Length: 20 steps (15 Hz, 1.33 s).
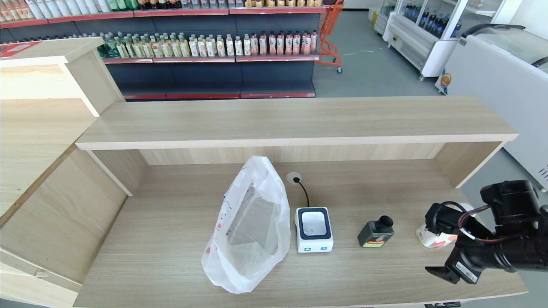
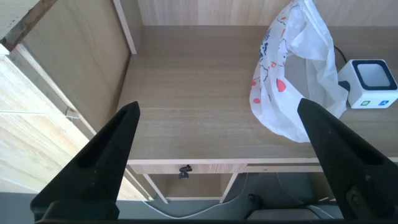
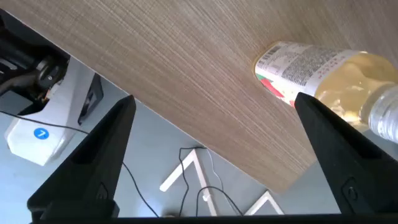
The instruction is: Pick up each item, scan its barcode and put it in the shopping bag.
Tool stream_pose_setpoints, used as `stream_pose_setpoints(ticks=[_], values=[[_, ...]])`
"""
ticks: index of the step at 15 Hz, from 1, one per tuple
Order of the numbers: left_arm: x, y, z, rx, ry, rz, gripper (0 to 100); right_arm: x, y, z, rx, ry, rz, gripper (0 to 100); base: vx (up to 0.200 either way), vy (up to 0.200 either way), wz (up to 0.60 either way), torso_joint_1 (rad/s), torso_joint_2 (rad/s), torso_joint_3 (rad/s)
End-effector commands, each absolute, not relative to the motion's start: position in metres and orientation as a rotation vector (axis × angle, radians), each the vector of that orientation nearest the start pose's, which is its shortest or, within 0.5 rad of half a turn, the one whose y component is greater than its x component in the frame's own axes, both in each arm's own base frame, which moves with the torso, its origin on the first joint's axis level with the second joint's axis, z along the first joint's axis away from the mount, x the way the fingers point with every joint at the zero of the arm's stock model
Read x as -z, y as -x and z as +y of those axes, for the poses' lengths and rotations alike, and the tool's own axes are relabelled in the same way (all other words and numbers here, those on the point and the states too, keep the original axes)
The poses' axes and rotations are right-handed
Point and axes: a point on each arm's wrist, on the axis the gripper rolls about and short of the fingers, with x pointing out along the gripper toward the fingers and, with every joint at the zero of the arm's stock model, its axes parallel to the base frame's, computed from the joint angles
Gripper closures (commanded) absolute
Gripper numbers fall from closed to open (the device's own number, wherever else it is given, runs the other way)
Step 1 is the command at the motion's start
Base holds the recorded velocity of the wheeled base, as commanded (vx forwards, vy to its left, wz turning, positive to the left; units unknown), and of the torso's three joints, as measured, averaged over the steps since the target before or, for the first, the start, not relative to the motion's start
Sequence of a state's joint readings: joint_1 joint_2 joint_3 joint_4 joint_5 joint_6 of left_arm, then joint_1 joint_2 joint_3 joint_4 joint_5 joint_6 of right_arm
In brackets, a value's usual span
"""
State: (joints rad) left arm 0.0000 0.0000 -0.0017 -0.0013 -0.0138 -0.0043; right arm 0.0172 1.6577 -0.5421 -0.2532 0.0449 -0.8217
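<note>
spread wide and gripping nothing: the right gripper (image 3: 214,106), poised over the right end of the counter (image 1: 171,256), near its front edge. just ahead of the fingers, lying on its side with the label showing: a pale drink bottle (image 3: 311,68), close to one finger yet seemingly untouched. further in along the counter, well apart from that bottle: a small dark container (image 1: 376,233) with a black cap, then a white scanner (image 1: 314,229) with a dark-framed window facing up, tethered by a black cable (image 1: 303,190) to a hole at the back. just beside the scanner on its other side: a white plastic shopping bag (image 1: 248,231), standing slumped and seemingly empty through the thin film. out past the counter's near edge toward the left, likewise spread and empty: the left gripper (image 2: 219,107), well apart from every item. judging by all that, barely begun: nothing bagged, both items out on the wood, no sign of a scan. most likely in hand: the first pick, closing on the dark container. left to do after it: barcode to the scanner window, drop into the bag, then the same for the pale bottle.
</note>
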Motion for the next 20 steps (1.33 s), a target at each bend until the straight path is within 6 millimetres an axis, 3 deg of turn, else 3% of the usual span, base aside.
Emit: stream_pose_setpoints(ticks=[1,5,13,20], values=[[-0.076,0.023,0.0,0.014,0.005,-0.003,0,-0.069,-0.258,0.012,-0.47,0.754,0.803,0,0.0,0.0,0.0,0.0,0.0,0.0],[-0.076,0.023,0.0,0.014,0.005,-0.003,0,-0.048,-0.29,0.014,-0.533,0.748,0.704,0,0.0,0.0,0.0,0.0,0.0,0.0],[-0.076,0.023,0.0,0.014,0.005,-0.003,0,-0.028,-0.321,0.02,-0.665,0.682,0.576,0,0.0,0.0,0.0,0.0,0.0,0.0],[-0.076,0.023,0.0,0.014,0.005,-0.003,0,-0.021,-0.339,0.034,-0.722,0.693,0.531,0,0.0,0.0,0.0,0.0,0.0,0.0]])
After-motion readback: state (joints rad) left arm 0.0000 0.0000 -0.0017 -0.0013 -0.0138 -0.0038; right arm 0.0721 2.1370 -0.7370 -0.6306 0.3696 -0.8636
